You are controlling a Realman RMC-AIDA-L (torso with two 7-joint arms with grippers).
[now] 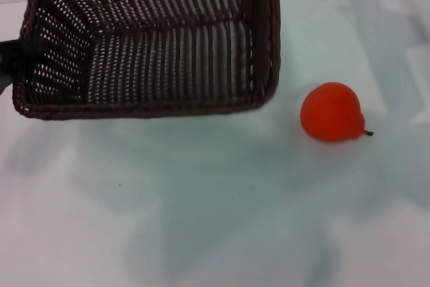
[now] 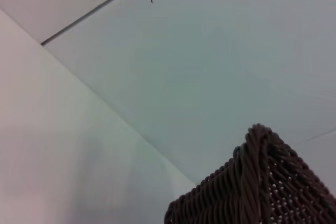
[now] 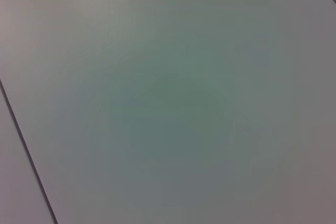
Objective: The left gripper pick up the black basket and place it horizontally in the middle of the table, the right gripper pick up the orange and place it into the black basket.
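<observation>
So we see the big white bench (image 1: 222,220) first. The black basket (image 1: 151,38) is at the far left part, tipped up w/ its open side facing us, so it looks lifted. The left gripper (image 1: 8,65) is a dark bit at the basket's left end; we can't tell how its jaws sit. We think step 1 is on: basket next needs to go flat mid-bench. The orange (image 1: 332,112) sits to the right, apart from it. Right gripper isn't seen.
</observation>
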